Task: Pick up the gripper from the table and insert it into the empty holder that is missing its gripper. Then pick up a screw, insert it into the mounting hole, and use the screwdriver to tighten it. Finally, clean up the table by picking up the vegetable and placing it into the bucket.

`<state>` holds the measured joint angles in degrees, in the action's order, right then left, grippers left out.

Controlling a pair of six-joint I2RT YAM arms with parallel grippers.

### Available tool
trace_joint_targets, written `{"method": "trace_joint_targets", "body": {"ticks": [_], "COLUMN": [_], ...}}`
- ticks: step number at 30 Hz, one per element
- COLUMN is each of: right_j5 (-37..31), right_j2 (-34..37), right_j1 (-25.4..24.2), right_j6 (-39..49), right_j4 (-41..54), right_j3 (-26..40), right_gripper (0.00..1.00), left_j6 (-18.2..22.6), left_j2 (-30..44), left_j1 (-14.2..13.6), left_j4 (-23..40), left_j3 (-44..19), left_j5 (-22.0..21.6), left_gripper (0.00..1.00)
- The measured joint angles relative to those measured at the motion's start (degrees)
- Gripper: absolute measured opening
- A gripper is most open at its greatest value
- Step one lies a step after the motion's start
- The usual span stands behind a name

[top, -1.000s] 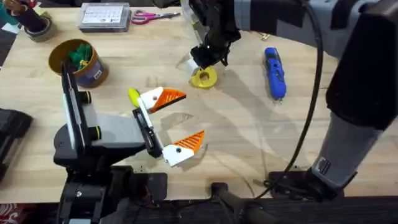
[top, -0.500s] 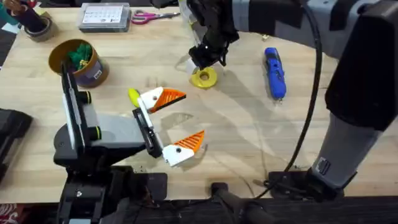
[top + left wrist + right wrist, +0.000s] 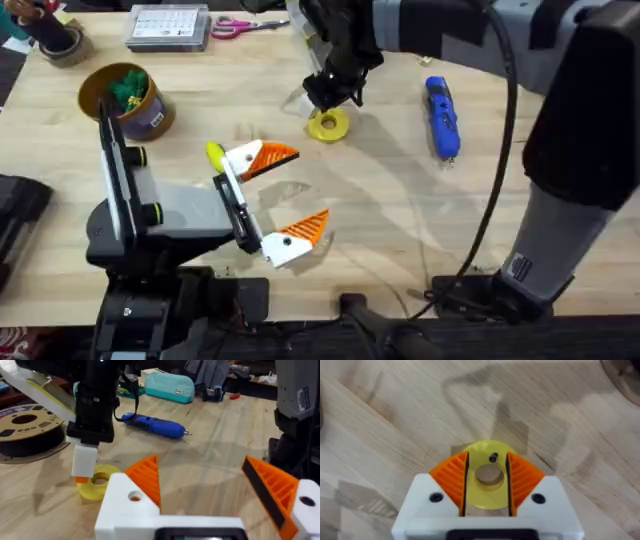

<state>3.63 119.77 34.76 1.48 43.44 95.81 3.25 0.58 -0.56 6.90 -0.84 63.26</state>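
Apparently the insert step is done: both white plastic holder blocks [image 3: 485, 515] on the right gripper [image 3: 486, 467] carry ribbed orange wedges, as does the left gripper [image 3: 310, 187], which is spread wide and empty. Screw step is pending: the tiny dark metal screw [image 3: 493, 458] lies on the flat glossy yellow ring [image 3: 328, 125] at 12 o'clock from table centre, with the right claw narrow above it, gripping nothing. Left to do: the smooth blue pen-shaped screwdriver [image 3: 442, 117] lies at 2 o'clock, the small yellow oblong vegetable [image 3: 215, 155] at 9, and the round tan-gold tin bucket [image 3: 150, 118] at 10.
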Motion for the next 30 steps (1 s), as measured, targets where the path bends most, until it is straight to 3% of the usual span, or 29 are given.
{"method": "trace_joint_targets", "body": {"ticks": [22, 30], "right_j5": [-0.9, -1.0], "right_j2": [1.0, 1.0], "right_j1": [0.1, 0.1], "right_j6": [0.0, 0.0], "right_j4": [-0.1, -0.3], "right_j3": [0.0, 0.0], "right_gripper": [0.405, 0.274], "left_j6": [0.0, 0.0], "left_j2": [0.0, 0.0], "left_j1": [0.0, 0.0], "left_j4": [0.0, 0.0], "left_j3": [0.0, 0.0], "left_j5": [0.0, 0.0], "left_gripper": [0.985, 0.985]}}
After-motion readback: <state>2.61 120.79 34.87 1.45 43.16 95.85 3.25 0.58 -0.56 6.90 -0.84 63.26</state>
